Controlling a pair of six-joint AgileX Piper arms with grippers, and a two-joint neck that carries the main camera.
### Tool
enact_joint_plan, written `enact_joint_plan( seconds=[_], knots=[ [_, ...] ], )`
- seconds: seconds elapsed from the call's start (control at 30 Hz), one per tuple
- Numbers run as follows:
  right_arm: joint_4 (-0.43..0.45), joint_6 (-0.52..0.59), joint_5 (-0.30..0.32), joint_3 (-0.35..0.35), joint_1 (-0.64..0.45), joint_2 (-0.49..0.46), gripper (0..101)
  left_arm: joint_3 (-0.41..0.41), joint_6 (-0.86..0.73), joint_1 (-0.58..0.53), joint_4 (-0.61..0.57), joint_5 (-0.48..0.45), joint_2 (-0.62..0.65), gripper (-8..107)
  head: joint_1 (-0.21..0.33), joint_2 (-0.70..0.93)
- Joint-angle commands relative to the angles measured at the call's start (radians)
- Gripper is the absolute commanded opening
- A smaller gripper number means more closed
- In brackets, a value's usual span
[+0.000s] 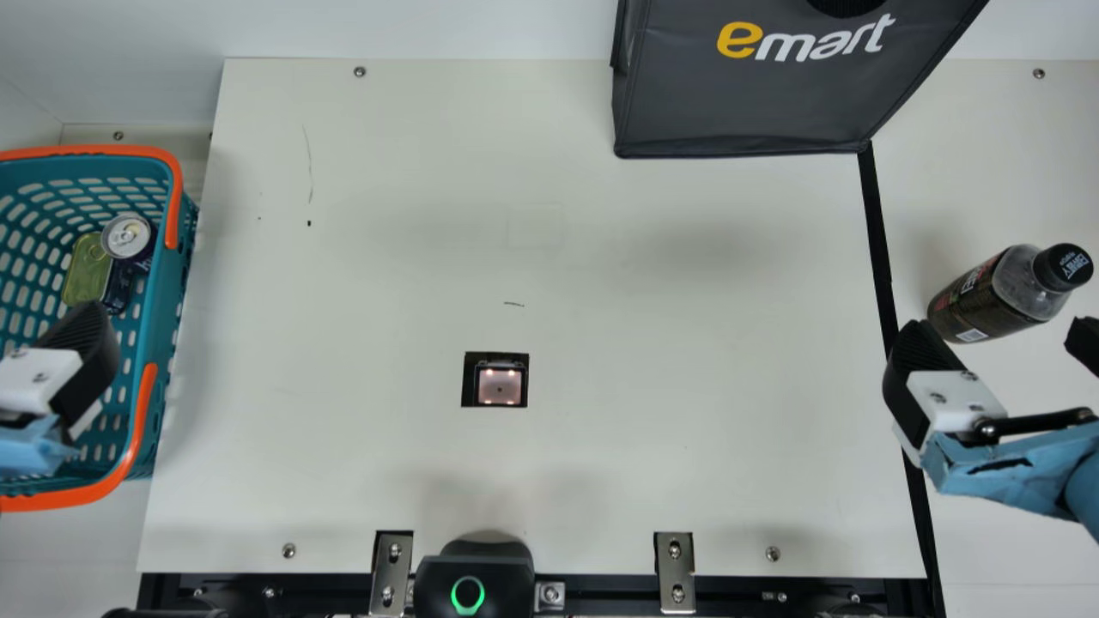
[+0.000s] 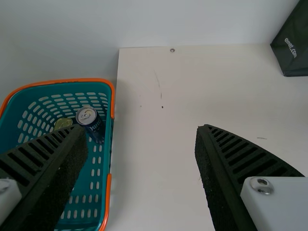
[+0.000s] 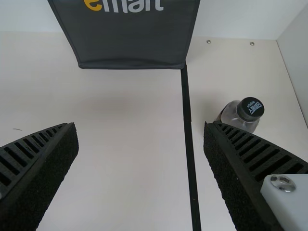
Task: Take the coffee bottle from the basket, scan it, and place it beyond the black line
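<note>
The coffee bottle (image 1: pixel 987 299) is stood beyond the black line (image 1: pixel 877 232), presumably as its final place (the scan cannot be judged). The right gripper (image 3: pixel 139 127) is held wide and empty nearby; the left gripper (image 2: pixel 142 129) is spread wide, partly over the basket (image 1: pixel 94 150).

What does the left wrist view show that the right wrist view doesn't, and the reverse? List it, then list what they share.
Left wrist view, not the right: the teal basket with its can and yellowish tin, and the left gripper, jaws apart.
Right wrist view, not the left: the bottle, the black line, and the right gripper, jaws apart.
Both: the dark bag, the table and its short dark mark.
</note>
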State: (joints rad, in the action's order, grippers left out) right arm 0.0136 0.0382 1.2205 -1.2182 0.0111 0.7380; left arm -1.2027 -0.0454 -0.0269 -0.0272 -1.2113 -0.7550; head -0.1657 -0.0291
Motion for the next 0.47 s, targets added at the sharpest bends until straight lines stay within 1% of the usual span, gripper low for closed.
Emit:
enact_joint_plan(
  seconds=[0.0, 0.43],
  knots=[
    [0.0, 0.0, 0.0, 0.0, 0.0, 0.0, 91, 0.0, 0.0, 0.0, 0.0, 0.0, 0.0, 90, 0.027, 0.002],
    [0.0, 0.0, 0.0, 0.0, 0.0, 0.0, 91, 0.0, 0.0, 0.0, 0.0, 0.0, 0.0, 90, 0.027, 0.002]
  ],
)
